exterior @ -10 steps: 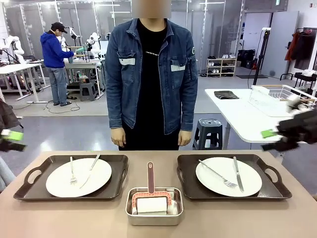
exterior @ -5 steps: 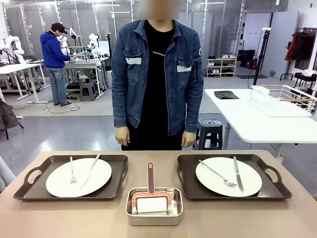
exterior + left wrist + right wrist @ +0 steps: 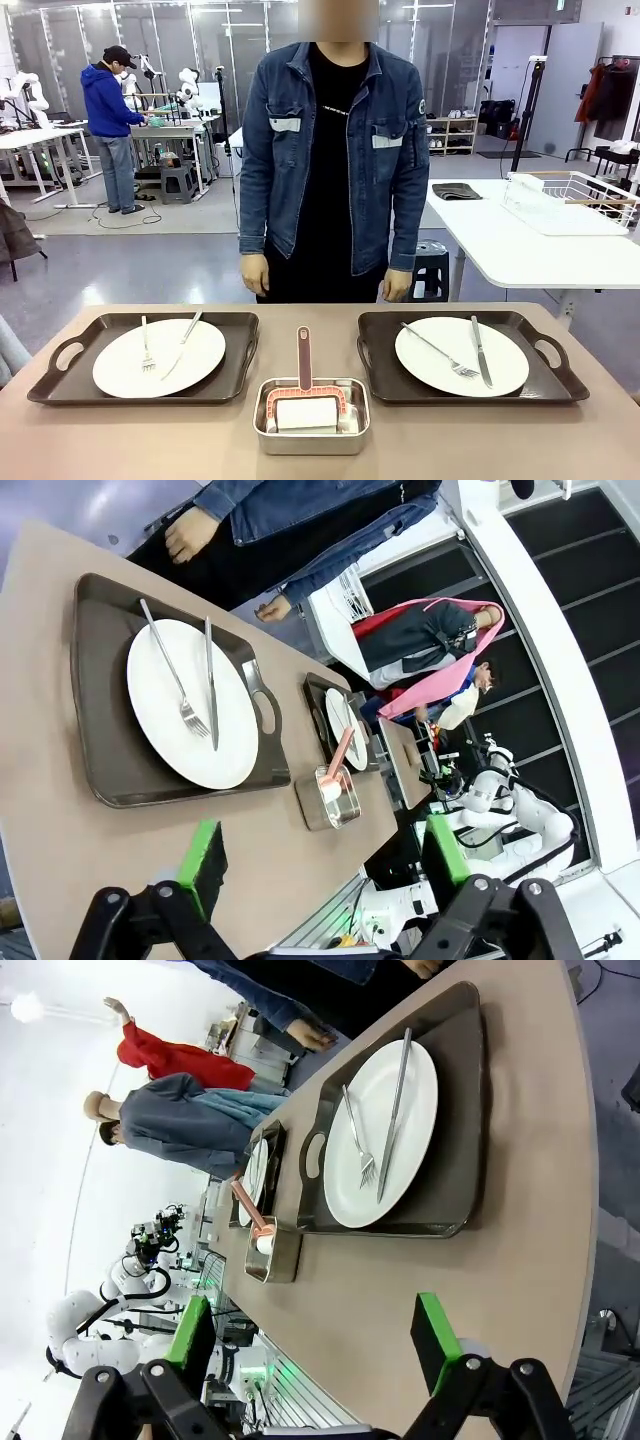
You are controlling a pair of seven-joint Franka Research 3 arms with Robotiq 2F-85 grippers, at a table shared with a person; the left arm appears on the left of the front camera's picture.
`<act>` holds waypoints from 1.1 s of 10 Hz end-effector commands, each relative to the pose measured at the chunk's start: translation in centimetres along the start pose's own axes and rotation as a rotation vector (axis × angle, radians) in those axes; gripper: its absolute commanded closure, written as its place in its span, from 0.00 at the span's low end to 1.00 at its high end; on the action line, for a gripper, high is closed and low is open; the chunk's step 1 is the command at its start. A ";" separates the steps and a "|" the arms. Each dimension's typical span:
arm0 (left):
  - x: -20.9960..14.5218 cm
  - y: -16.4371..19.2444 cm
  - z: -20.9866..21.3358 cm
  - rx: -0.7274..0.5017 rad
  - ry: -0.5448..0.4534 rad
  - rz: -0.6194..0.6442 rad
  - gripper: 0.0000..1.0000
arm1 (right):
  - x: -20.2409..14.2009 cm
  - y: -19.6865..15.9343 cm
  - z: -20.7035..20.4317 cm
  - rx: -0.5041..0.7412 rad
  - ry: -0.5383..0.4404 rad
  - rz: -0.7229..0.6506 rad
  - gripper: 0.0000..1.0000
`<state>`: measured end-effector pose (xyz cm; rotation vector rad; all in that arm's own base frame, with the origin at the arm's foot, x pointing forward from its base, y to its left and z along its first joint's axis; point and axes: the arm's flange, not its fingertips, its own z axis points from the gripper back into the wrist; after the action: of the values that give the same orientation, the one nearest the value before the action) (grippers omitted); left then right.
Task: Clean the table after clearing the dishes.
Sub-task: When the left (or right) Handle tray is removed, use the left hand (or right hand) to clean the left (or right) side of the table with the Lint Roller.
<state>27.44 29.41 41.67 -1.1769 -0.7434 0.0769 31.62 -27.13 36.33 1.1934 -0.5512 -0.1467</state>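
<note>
The tan table (image 3: 450,440) carries the dishes on two dark trays. The left tray (image 3: 240,350) bears a white plate (image 3: 120,375) with fork and knife, and so does the right tray (image 3: 380,350) with its plate (image 3: 430,370). My left gripper (image 3: 325,855) hovers open above the table's left end, with the left plate (image 3: 230,750) ahead of it. Off the table's right end my right gripper (image 3: 312,1332) is open too, facing the right plate (image 3: 410,1090). Neither holds anything.
A steel pan (image 3: 310,443) with a pink-handled scrubber (image 3: 303,355) sits at the front middle between the trays. A person in a denim jacket (image 3: 340,150) stands at the far edge, hands down. A white table (image 3: 500,250) with a wire basket (image 3: 570,200) stands behind on the right.
Both grippers, seen at the side edges of the front view a second ago, have left it. The person has shifted to the right. The dishes have not moved.
</note>
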 end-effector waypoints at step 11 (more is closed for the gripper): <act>-0.3 0.1 0.4 -0.015 -0.003 -0.012 0.00 | -0.2 0.0 0.3 0.012 -0.008 -0.008 0.00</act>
<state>27.37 29.43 41.57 -1.1787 -0.7419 0.0787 31.51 -27.18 36.20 1.1955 -0.5505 -0.1512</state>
